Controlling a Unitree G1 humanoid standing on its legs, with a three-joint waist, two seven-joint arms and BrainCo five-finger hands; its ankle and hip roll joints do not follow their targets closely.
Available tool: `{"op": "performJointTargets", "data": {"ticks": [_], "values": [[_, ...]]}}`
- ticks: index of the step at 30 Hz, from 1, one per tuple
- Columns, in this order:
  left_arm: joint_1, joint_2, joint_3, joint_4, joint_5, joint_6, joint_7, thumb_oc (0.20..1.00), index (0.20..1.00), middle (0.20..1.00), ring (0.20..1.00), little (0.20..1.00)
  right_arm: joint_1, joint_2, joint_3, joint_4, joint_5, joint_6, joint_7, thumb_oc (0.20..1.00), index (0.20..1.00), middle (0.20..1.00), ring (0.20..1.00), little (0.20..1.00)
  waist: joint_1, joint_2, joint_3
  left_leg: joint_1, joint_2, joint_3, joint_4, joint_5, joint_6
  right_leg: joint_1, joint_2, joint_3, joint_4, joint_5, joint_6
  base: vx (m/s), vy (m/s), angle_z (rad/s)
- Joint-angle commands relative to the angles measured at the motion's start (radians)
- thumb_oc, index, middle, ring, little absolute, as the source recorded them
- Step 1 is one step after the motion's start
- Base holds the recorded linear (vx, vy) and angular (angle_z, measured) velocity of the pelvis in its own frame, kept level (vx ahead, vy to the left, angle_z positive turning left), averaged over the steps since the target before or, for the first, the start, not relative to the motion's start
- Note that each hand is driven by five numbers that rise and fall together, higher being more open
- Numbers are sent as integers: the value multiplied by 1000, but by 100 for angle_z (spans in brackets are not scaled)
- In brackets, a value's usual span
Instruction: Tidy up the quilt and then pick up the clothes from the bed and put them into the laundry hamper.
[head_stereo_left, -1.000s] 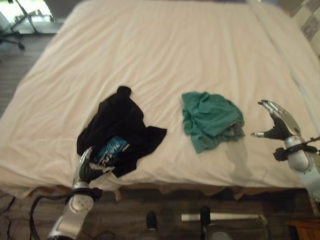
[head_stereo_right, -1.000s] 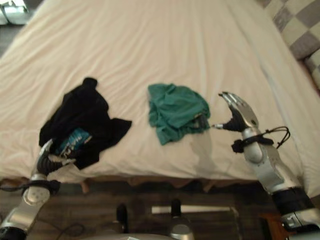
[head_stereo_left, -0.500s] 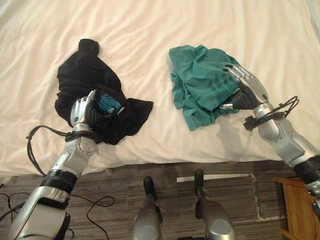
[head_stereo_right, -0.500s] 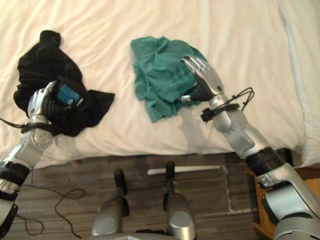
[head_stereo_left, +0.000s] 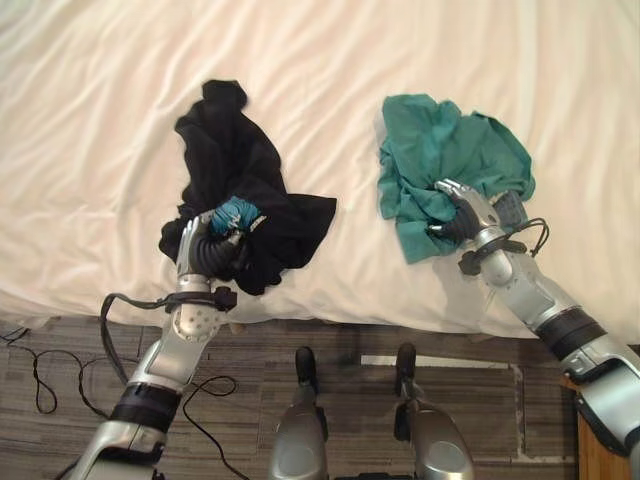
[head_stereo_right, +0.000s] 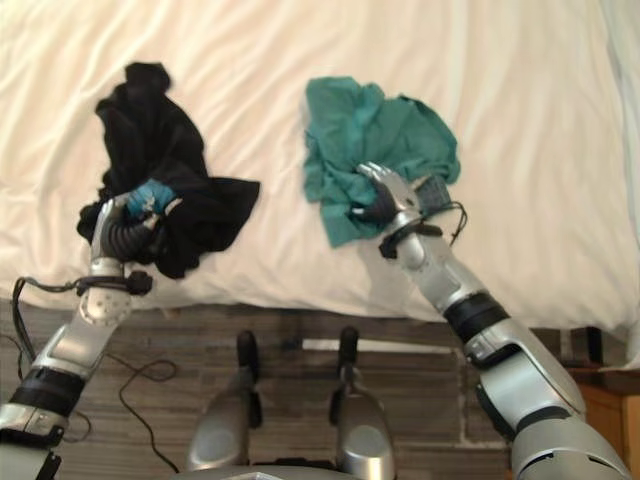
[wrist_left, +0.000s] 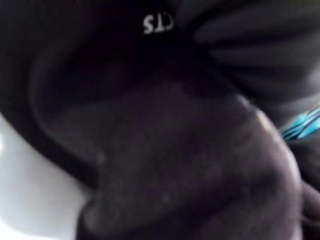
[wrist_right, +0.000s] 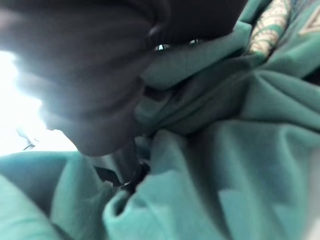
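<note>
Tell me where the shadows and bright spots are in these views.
Left eye view: even light on the quilt, no glare, a soft shadow under the right arm by the green shirt. Left wrist view: the black shirt darkens almost everything, quilt pale at one corner. Right wrist view: a washed-out bright patch beside the right hand's dark cover.

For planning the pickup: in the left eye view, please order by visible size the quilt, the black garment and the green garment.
1. Quilt, by far the largest.
2. Black garment and green garment look about alike, so I do not rank them.
</note>
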Motion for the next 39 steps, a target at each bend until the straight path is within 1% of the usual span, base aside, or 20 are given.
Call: {"op": "performJointTargets", "data": {"ticks": [1, 7, 10, 11, 12, 13, 14, 15, 19, 20, 21, 24, 26, 27, 28, 29, 32, 36, 37, 39], "values": [[170, -25, 75, 57, -124, -3, -38, 200, 200, 200, 200, 200, 109, 58, -23, -2, 213, -15, 88, 200, 200, 200, 200, 200, 47, 7, -61, 9, 59, 2, 20, -73, -58, -21, -39, -2, 43, -135, 32, 33, -15, 5], [421, -128, 242, 80, -314, 5, -75, 200, 200, 200, 200, 200, 252, 226, -118, -35, 492, -43, 175, 200, 200, 200, 200, 200, 114, 21, -63, 8, 66, -36, 59, -79, -52, 20, -27, -34, 44, -158, 20, 5, -18, -1], [460, -192, 264, 65, -470, -21, -94, 200, 200, 200, 200, 200, 349, 285, -223, -33, 696, -84, 182, 200, 200, 200, 200, 200, 188, 49, -82, -70, 60, -147, 4, 3, -94, 27, -52, -157, 17, -151, 28, -128, -26, 37], [436, -234, 263, -6, -534, -38, -99, 200, 200, 200, 200, 200, 434, 276, -286, -81, 730, -115, 179, 200, 200, 200, 200, 200, 202, 52, -102, -93, 71, -108, 6, -18, -82, 36, -109, -290, 12, -144, 43, -186, -11, 105], [438, -234, 262, -8, -534, -36, -98, 200, 200, 200, 200, 200, 438, 275, -287, -83, 730, -115, 179, 200, 200, 200, 200, 200, 197, 53, -104, -96, 69, -114, 7, -18, -82, 39, -110, -297, 12, -145, 44, -189, 21, 177], [435, -255, 254, -26, -549, -39, -104, 200, 200, 200, 200, 200, 477, 276, -318, -98, 758, -127, 184, 200, 200, 200, 200, 200, 182, 47, -116, -88, 91, -40, 14, -32, -77, 55, -135, -352, 15, -135, 52, -81, 195, 268], [433, -284, 234, -62, -575, -38, -117, 200, 200, 200, 200, 200, 553, 303, -352, -100, 811, -136, 188, 200, 200, 200, 200, 200, 138, 38, -142, -30, 157, 142, 57, -42, -89, 101, -172, -416, 21, -125, 64, -80, 194, 263], [438, -284, 233, -65, -575, -36, -116, 200, 200, 200, 200, 200, 558, 303, -352, -102, 812, -136, 189, 200, 200, 200, 200, 200, 137, 39, -141, -27, 157, 140, 60, -45, -90, 107, -172, -419, 18, -125, 66, -59, 235, 289], [471, -307, 205, -124, -635, -35, -139, 200, 200, 200, 200, 200, 675, 324, -422, -45, 751, -102, 163, 200, 200, 200, 200, 200, 93, 34, -214, 43, 245, 308, 84, -17, -101, 191, -260, -570, 95, -94, 85, -26, 311, 189], [435, -309, 184, 12, -621, -11, -139, 200, 200, 200, 200, 200, 675, 321, -425, -36, 716, -90, 155, 200, 200, 200, 200, 200, 91, 35, -233, 44, 237, 302, 66, -19, -92, 211, -274, -582, 103, -91, 94, 146, 497, 281], [401, -290, 180, 56, -617, -8, -132, 200, 200, 200, 200, 200, 693, 313, -422, -51, 681, -84, 151, 200, 200, 200, 200, 200, 92, 28, -241, 41, 219, 292, 61, -24, -91, 214, -304, -594, 119, -40, 119, 113, 387, 265], [360, -266, 157, 85, -579, -4, -124, 200, 200, 200, 200, 200, 727, 314, -422, -29, 630, -65, 147, 200, 200, 200, 200, 200, 142, 2, -244, 7, 165, 241, 37, -55, -54, 233, -334, -618, 127, -12, 139, 70, 293, 154], [294, -273, 85, 182, -575, -15, -125, 200, 200, 200, 200, 200, 760, 325, -455, -34, 639, -71, 137, 200, 200, 200, 200, 200, 60, 1, -223, -16, 84, 118, 30, -81, -24, 120, -226, -234, 113, -119, 111, 260, 377, 161], [291, -273, 84, 184, -576, -16, -125, 200, 200, 200, 200, 200, 759, 325, -456, -33, 639, -71, 137, 200, 200, 200, 200, 200, 64, 2, -224, -17, 85, 122, 30, -81, -25, 114, -226, -229, 115, -120, 110, 323, 312, 198], [254, -290, 29, 227, -555, -17, -129, 200, 200, 200, 200, 200, 770, 327, -466, -5, 646, -80, 130, 200, 200, 200, 200, 200, 19, 6, -202, 6, 8, 21, 25, -98, 3, 84, -117, 29, 119, -198, 93, 335, 192, 196], [237, -291, 0, 261, -513, -13, -135, 200, 200, 200, 200, 200, 785, 327, -468, 18, 635, -83, 132, 200, 200, 200, 200, 200, 3, 8, -191, 22, -26, -30, 18, -109, 13, 77, -76, 98, 129, -215, 78, 331, 192, 207], [183, -307, -47, 429, -402, 36, -143, 200, 200, 200, 200, 200, 770, 315, -443, 134, 550, -67, 118, 200, 200, 200, 200, 200, -12, 9, -192, 42, -57, -94, 5, -125, 33, 60, -34, 125, 82, -198, 59, 177, 28, 243], [161, -345, -65, 511, -378, 35, -152, 200, 200, 200, 200, 200, 743, 318, -414, 298, 527, -46, 126, 200, 200, 200, 200, 200, -1, -4, -201, 70, -74, -140, 25, -148, 35, 112, -39, 95, 36, -180, 62, 86, -40, 161], [294, -268, -128, 234, -327, 114, -185, 200, 200, 200, 200, 200, 822, 190, -420, 189, 345, 19, 86, 200, 200, 200, 200, 200, 21, 31, -167, 205, -107, -124, -2, -177, 78, 174, 10, 59, 76, -214, 26, 55, -48, 41], [291, -270, -129, 242, -318, 114, -181, 200, 200, 200, 200, 200, 818, 193, -415, 192, 342, 20, 87, 200, 200, 200, 200, 200, 21, 33, -168, 206, -106, -125, -2, -176, 75, 173, 10, 54, 82, -218, 25, 18, -64, 9]]}}
